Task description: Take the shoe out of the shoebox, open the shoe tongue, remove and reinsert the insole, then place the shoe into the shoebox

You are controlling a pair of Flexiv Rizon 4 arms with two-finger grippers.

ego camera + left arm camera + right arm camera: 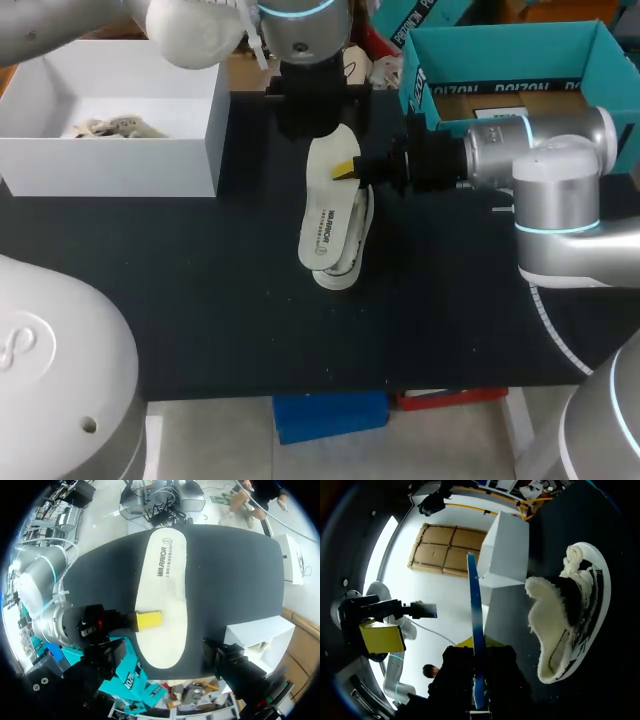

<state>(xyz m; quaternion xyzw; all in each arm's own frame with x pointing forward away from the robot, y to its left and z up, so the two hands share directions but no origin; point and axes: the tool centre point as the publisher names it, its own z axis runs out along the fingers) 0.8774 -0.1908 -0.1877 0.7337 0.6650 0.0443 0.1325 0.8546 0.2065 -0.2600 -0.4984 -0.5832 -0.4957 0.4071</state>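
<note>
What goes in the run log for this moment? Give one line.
right gripper: shut on white flat insole | insole: out, above black-and-white fleece-lined shoe | left gripper: open, over insole

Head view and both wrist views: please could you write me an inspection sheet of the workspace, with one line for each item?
Surface: black table.
Job's things: insole held in the air over the shoe, which is on the table; teal shoebox open, at the far right.
Clutter: white box with crumpled pale stuffing inside.
Hands: right hand shut on the insole; left hand open, above the insole and apart from it.
Cables: thin white cable at the right arm's wrist.
Surroundings: blue crate and red tray on the floor.
</note>
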